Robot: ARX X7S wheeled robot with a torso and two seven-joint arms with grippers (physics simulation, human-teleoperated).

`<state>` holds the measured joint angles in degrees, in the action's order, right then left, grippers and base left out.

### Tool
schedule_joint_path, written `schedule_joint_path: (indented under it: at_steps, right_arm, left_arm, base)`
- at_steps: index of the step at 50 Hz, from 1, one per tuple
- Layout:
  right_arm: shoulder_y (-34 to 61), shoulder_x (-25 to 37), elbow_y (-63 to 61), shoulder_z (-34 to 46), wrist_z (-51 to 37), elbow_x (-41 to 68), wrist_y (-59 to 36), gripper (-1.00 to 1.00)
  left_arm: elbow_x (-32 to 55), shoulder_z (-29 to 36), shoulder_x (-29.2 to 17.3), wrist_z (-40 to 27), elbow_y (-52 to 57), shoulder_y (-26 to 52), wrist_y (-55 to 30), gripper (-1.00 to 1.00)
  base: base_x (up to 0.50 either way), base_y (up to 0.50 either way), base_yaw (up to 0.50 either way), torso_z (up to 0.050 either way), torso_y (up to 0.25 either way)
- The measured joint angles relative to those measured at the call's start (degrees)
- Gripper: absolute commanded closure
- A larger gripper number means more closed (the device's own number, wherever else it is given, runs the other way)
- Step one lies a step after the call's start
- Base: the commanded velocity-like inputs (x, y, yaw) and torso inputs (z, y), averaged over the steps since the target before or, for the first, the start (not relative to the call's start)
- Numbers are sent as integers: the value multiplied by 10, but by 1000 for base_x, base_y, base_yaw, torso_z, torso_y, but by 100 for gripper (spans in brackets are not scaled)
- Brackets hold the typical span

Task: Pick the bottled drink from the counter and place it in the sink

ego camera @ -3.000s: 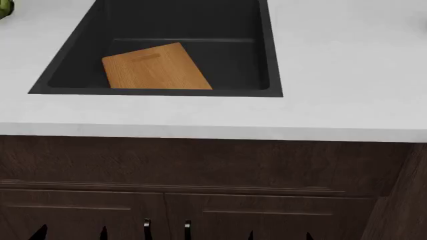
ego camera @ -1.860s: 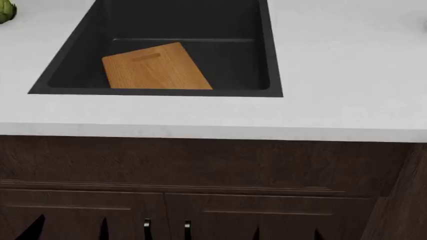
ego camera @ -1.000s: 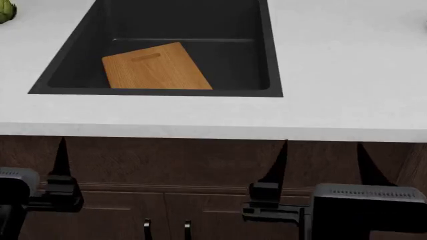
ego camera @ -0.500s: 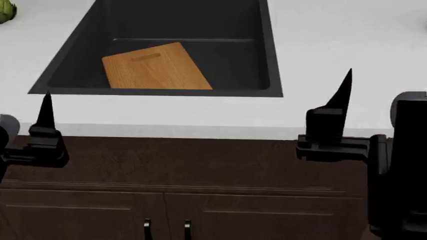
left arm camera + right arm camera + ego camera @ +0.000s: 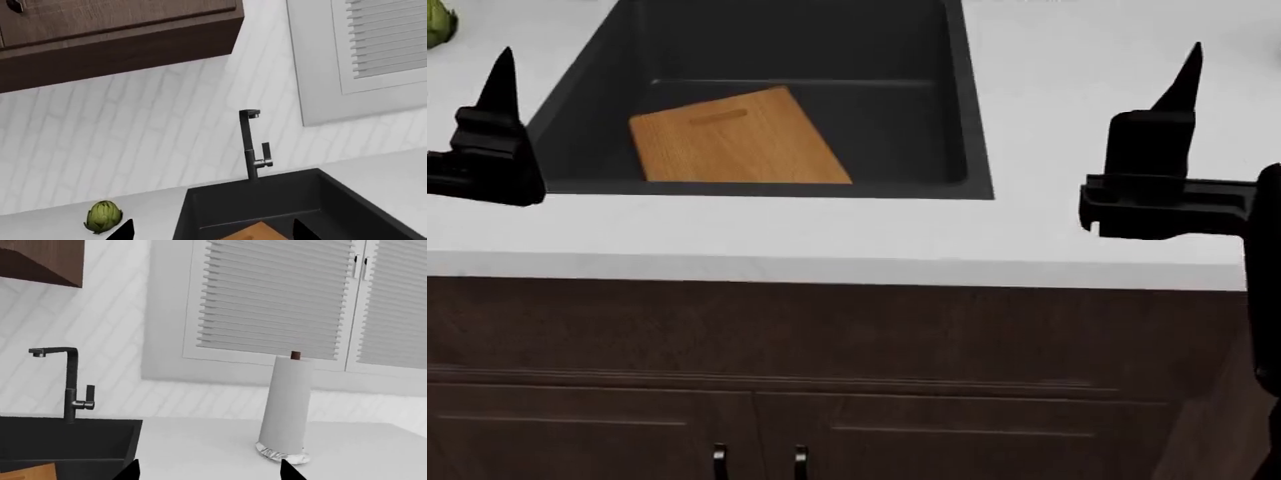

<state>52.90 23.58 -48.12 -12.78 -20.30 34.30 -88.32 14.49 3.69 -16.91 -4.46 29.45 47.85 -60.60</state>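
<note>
No brand, label or writing readable anywhere. Bottled drink not visible in any view. Black sink point(image 5: 767, 95) set into the white bench point(image 5: 1068, 60), with a light wooden cutting board point(image 5: 737, 140) leaning inside it toward the front wall. Dark faucet point(image 5: 252, 147) upright at the sink's back rim, against white tiled wall. Green artichoke point(image 5: 103, 216) on the bench left of the sink, well apart from it. Paper towel roll point(image 5: 287, 407) standing upright on the bench right of the sink, below a louvered window point(image 5: 280, 300). Left tool point(image 5: 210, 231) raised at the sink's left side, fingers spread wide, holding nothing. Right tool point(image 5: 209, 470) raised over the bench right of the sink, likewise spread and empty. Dark brown cabinets point(image 5: 827, 380) below the bench front.
</note>
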Motion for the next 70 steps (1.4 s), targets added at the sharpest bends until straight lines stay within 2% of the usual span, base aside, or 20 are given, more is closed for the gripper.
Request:
schedule_joint_path:
  at_steps: [19, 34, 49, 59, 70]
  right_arm:
    - [11, 4, 16, -30, -43, 93, 9, -100]
    - [5, 3, 23, -33, -58, 121, 23, -100]
    - [-9, 7, 25, -34, -67, 135, 40, -100]
    - [-17, 8, 27, -39, -74, 143, 46, -100]
    - [-26, 10, 29, -40, -80, 149, 55, -100]
  left_arm:
    - [9, -3, -1, 1, -4, 18, -14, -100]
    - [14, -3, -1, -1, -5, 15, -14, -100]
    - [20, -5, -1, -4, 2, 6, -17, -100]
    - [21, -5, -3, -7, 1, 2, -16, -100]
    - [18, -7, -8, -23, 21, -9, -41, -100]
  base:
    - [420, -23, 0, 0, 0]
    - [477, -228, 0, 0, 0]
    - [459, 89, 0, 0, 1]
    - [279, 14, 0, 0, 1]
    - [0, 0, 0, 0, 1]
